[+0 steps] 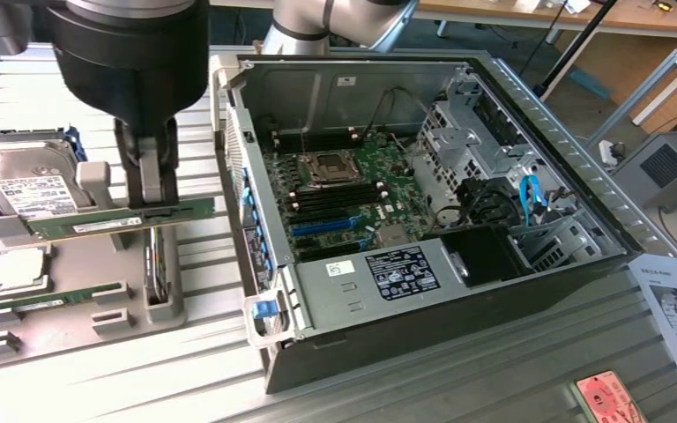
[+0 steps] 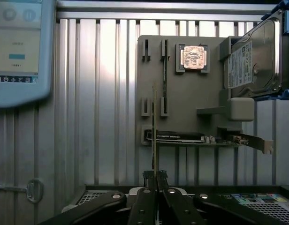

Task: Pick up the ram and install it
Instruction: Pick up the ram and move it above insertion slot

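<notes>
Above the grey tray (image 1: 80, 269) at the exterior view's left, the fingers (image 1: 151, 181) pinched the ram (image 1: 98, 225) by its upper edge, clear of the tray. Pick-up judged complete; installation outstanding. Seating would call for squaring the stick to a motherboard (image 1: 351, 189) memory slot.

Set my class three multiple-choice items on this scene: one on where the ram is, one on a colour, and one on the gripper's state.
1. Where is the ram?
A seated inside the computer case
B held above the tray
C lying flat in the tray

2. What colour is the tray?
A red
B grey
C yellow

3. How is the gripper?
A wide open
B shut on the ram
C shut on nothing

Key:
1 B, the stick hangs between the fingers over the tray.
2 B, its bare surface is grey.
3 B, both fingers pinch the stick's upper edge.
</notes>
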Robot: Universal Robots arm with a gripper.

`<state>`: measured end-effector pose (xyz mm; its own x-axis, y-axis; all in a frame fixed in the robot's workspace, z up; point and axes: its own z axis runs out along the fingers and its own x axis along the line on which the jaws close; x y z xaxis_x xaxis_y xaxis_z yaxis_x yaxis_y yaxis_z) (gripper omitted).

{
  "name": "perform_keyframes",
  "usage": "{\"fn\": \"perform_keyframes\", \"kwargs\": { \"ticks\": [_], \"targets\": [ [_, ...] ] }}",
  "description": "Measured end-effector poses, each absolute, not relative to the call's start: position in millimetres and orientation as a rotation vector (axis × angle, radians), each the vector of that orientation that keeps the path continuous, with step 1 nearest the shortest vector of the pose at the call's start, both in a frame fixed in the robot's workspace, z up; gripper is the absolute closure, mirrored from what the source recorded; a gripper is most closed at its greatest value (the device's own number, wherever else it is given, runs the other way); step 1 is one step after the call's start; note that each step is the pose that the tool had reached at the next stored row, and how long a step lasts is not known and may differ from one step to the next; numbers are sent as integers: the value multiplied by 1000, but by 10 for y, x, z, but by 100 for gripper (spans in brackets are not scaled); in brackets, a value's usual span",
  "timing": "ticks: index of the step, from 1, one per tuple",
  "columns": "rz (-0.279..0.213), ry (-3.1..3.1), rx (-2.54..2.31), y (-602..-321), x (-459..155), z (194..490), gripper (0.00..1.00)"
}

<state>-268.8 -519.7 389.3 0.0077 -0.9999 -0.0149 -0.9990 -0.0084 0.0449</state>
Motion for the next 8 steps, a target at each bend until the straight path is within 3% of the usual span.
{"fn": "perform_keyframes", "kwargs": {
  "ticks": [8],
  "targets": [
    [-66, -2197, 2214, -5196, -2450, 3893, 88]
  ]
}}
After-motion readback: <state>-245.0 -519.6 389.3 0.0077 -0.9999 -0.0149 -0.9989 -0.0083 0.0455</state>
